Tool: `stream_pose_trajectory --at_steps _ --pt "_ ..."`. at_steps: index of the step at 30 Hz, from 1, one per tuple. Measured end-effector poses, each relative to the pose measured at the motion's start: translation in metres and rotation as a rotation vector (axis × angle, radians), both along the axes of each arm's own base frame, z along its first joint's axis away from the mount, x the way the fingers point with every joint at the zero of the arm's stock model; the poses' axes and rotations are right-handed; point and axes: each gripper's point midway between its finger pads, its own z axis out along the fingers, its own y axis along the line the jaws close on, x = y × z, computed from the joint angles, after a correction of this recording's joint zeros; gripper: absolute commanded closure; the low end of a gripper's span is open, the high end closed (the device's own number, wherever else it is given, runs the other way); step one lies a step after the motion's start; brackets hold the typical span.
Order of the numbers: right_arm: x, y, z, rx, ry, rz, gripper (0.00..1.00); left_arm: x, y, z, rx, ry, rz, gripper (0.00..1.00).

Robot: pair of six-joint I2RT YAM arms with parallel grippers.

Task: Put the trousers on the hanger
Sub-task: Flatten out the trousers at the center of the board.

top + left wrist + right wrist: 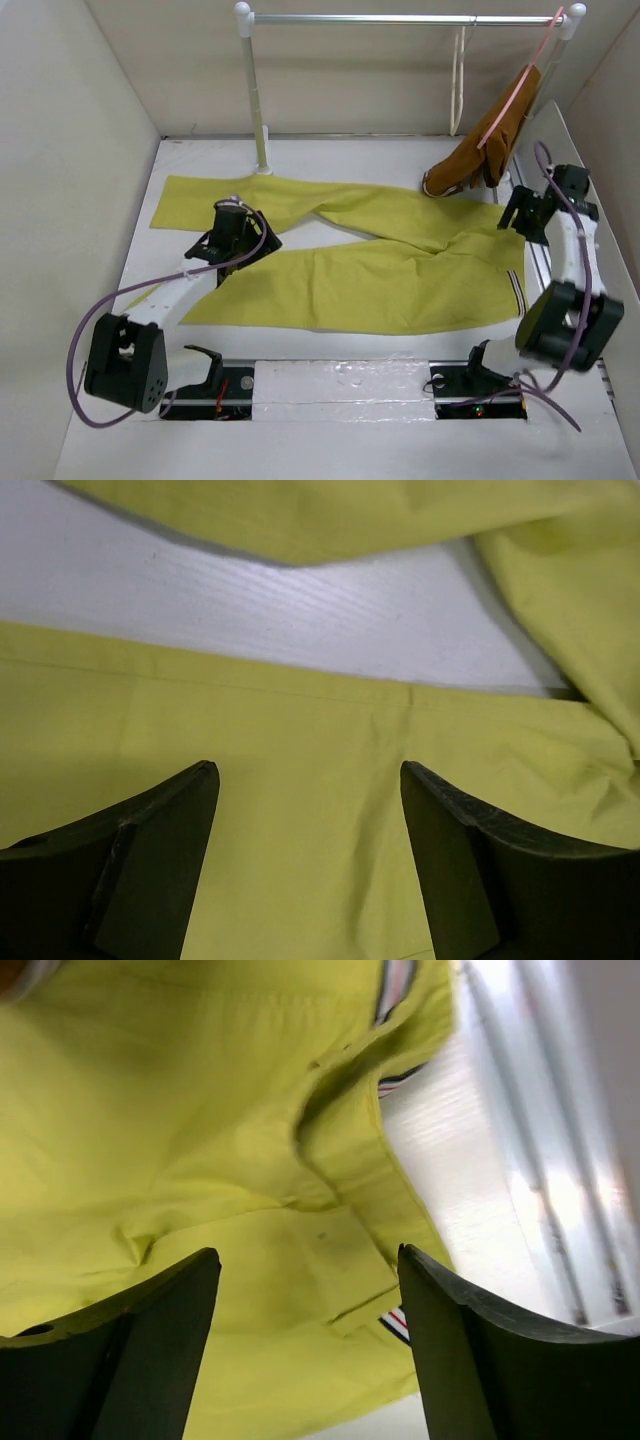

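The yellow-green trousers (370, 275) lie flat on the table, legs pointing left, striped white waistband (517, 290) at the right. The cream-white hanger (457, 90) hangs from the metal rail at the back, apart from both grippers. My left gripper (235, 238) is open and empty, low over the upper edge of the near leg (300, 730). My right gripper (520, 215) is open and empty just above the waist part (250, 1160), where a bit of the striped waistband (398, 1322) peeks out.
A metal rail (400, 18) on white posts spans the back. A pink hanger (520, 85) on it carries a rust-brown garment (485, 150) that droops onto the table by the trousers' waist. Walls close in on the left, back and right.
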Motion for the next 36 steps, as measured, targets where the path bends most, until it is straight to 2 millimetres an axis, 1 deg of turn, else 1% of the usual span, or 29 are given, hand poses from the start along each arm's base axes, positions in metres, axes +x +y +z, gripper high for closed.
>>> stream_pose_trajectory --at_steps 1,2,3,4,5,6,7,8,9,11,12,14,16,19,20,21,22,24,25,26,28,29,32,33,34,35,36 --pt "-0.008 -0.002 0.017 -0.035 -0.057 -0.013 0.22 0.003 0.001 0.012 0.002 -0.032 0.002 0.30" --pt "-0.019 -0.004 0.033 -0.072 -0.112 -0.031 0.22 0.011 0.001 0.037 0.004 -0.086 0.003 0.32" --pt "-0.030 -0.005 0.046 -0.101 -0.153 -0.048 0.22 0.013 0.001 0.040 0.003 -0.094 0.003 0.35" --pt "-0.041 -0.007 0.057 -0.126 -0.192 -0.067 0.23 0.020 0.002 0.052 0.013 -0.124 0.008 0.39" --pt "-0.052 -0.008 0.061 -0.142 -0.217 -0.081 0.24 0.027 0.003 0.063 0.021 -0.150 0.012 0.48" --pt "-0.064 -0.009 0.058 -0.149 -0.220 -0.100 0.25 0.032 0.004 0.073 0.028 -0.175 0.015 0.76" --pt "-0.074 -0.009 0.054 -0.152 -0.198 -0.108 0.30 0.037 0.003 0.081 0.028 -0.194 0.016 0.96" --pt "-0.093 -0.014 0.045 -0.156 -0.189 -0.157 0.34 0.039 0.004 0.085 0.035 -0.208 0.012 0.96" --pt "-0.107 -0.017 0.034 -0.157 -0.154 -0.195 0.39 0.040 0.001 0.088 0.028 -0.214 -0.005 1.00" --pt "-0.130 -0.018 0.010 -0.134 -0.066 -0.245 0.57 0.038 -0.011 0.090 -0.022 -0.213 -0.049 1.00" --pt "-0.138 -0.014 -0.002 -0.106 -0.020 -0.257 0.59 0.036 -0.019 0.089 -0.047 -0.211 -0.080 1.00" --pt "-0.146 -0.005 -0.017 -0.051 0.034 -0.269 0.49 0.028 -0.041 0.084 -0.083 -0.199 -0.150 1.00" --pt "-0.145 -0.001 -0.024 -0.019 0.046 -0.278 0.40 0.015 -0.068 0.077 -0.105 -0.177 -0.244 1.00" --pt "-0.133 -0.002 -0.035 0.027 0.052 -0.289 0.37 -0.002 -0.097 0.066 -0.122 -0.141 -0.361 1.00" --pt "-0.128 -0.003 -0.042 0.048 0.064 -0.289 0.37 -0.006 -0.102 0.064 -0.126 -0.134 -0.383 0.95" --pt "-0.124 -0.002 -0.051 0.070 0.084 -0.283 0.38 -0.009 -0.103 0.063 -0.126 -0.131 -0.394 0.88" --pt "-0.120 -0.002 -0.060 0.088 0.108 -0.276 0.39 -0.010 -0.102 0.063 -0.126 -0.135 -0.397 0.84" --pt "-0.115 0.001 -0.079 0.116 0.164 -0.258 0.40 -0.012 -0.099 0.064 -0.124 -0.146 -0.398 0.79" --pt "-0.114 0.002 -0.087 0.126 0.186 -0.252 0.42 -0.013 -0.098 0.065 -0.120 -0.150 -0.399 0.77" --pt "-0.112 0.002 -0.094 0.133 0.202 -0.246 0.42 -0.015 -0.096 0.067 -0.116 -0.156 -0.401 0.74" --pt "-0.109 0.002 -0.106 0.147 0.226 -0.243 0.44 -0.018 -0.093 0.069 -0.105 -0.164 -0.408 0.71" --pt "-0.106 0.001 -0.110 0.150 0.230 -0.241 0.45 -0.019 -0.092 0.070 -0.098 -0.168 -0.409 0.67" --pt "-0.094 -0.007 -0.110 0.158 0.243 -0.244 0.46 -0.023 -0.087 0.068 -0.078 -0.165 -0.413 0.63" --pt "-0.089 -0.010 -0.110 0.158 0.242 -0.246 0.46 -0.026 -0.085 0.065 -0.070 -0.157 -0.415 0.58" --pt "-0.083 -0.014 -0.109 0.155 0.235 -0.246 0.44 -0.029 -0.083 0.063 -0.063 -0.147 -0.418 0.57" --pt "-0.074 -0.019 -0.108 0.147 0.221 -0.243 0.43 -0.031 -0.081 0.061 -0.057 -0.135 -0.421 0.53" --pt "-0.067 -0.023 -0.106 0.139 0.208 -0.237 0.41 -0.033 -0.081 0.059 -0.053 -0.128 -0.424 0.52"
